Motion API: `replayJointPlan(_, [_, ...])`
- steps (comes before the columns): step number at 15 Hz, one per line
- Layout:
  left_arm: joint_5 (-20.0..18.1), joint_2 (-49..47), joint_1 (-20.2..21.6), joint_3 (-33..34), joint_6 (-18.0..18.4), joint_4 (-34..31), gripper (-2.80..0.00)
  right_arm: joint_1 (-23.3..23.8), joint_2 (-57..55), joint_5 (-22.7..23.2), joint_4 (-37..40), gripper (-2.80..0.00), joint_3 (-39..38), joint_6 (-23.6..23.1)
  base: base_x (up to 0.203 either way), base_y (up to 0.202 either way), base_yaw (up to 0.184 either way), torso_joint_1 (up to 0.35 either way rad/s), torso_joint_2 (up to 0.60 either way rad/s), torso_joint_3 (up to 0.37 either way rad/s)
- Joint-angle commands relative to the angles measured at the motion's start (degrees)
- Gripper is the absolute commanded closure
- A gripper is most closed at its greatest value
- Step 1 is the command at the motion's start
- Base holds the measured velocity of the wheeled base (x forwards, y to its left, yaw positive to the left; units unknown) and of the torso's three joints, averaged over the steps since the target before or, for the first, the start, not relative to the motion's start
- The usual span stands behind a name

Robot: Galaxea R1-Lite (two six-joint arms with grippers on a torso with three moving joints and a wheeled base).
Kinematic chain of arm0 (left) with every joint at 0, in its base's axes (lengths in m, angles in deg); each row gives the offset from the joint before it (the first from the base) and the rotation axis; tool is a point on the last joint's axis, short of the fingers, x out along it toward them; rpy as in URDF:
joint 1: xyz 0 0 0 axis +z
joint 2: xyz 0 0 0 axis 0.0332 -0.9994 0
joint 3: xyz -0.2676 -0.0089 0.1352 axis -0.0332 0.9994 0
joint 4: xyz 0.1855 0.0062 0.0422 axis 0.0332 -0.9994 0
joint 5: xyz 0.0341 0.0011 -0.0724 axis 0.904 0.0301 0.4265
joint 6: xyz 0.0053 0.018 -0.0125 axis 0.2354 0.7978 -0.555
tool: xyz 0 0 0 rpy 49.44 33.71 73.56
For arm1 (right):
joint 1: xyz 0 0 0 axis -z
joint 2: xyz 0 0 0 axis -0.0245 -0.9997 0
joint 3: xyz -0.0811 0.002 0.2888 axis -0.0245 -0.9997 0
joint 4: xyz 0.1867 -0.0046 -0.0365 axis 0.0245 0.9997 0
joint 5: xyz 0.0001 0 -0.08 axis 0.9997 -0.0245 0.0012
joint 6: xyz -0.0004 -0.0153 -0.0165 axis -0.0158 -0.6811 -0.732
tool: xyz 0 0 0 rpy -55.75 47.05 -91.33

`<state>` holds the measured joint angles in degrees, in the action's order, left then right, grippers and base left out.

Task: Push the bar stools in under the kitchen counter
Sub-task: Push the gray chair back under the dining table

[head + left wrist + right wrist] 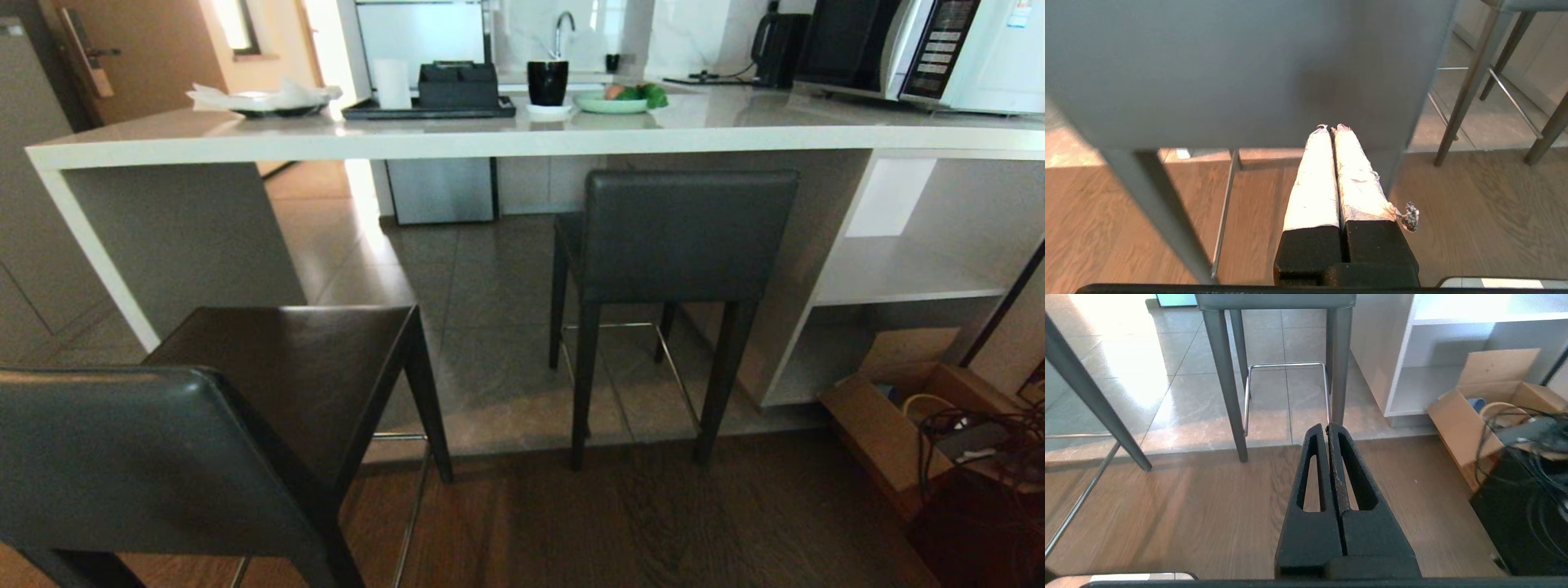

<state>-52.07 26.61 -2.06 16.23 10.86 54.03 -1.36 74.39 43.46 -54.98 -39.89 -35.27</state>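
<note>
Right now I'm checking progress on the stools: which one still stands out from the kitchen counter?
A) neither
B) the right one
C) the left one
C: the left stool stands wholly out from the counter, while the right stool has its seat tucked beneath the top.
</note>
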Motion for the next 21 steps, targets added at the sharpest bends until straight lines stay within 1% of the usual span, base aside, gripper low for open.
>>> replayJointPlan(1, [0.0,-0.1,0.0,0.0,0.0,0.0,0.00,0.0,-0.1,0.0,0.0,0.00,0.0,0.0,-0.129,0.000,-0.001,-0.002,0.00,0.002])
replayJointPlan(7, [0.0,-0.1,0.0,0.0,0.0,0.0,0.00,0.0,-0.1,0.0,0.0,0.00,0.0,0.0,0.000,0.000,0.000,0.000,0.00,0.000])
replayJointPlan(9, [0.0,-0.1,0.0,0.0,0.0,0.0,0.00,0.0,-0.1,0.0,0.0,0.00,0.0,0.0,0.007,0.070,-0.008,-0.001,0.00,0.002])
replayJointPlan(21, [-0.1,-0.1,0.0,0.0,0.0,0.0,0.00,0.0,-0.1,0.0,0.0,0.00,0.0,0.0,0.000,0.192,-0.001,0.003,0.00,0.002])
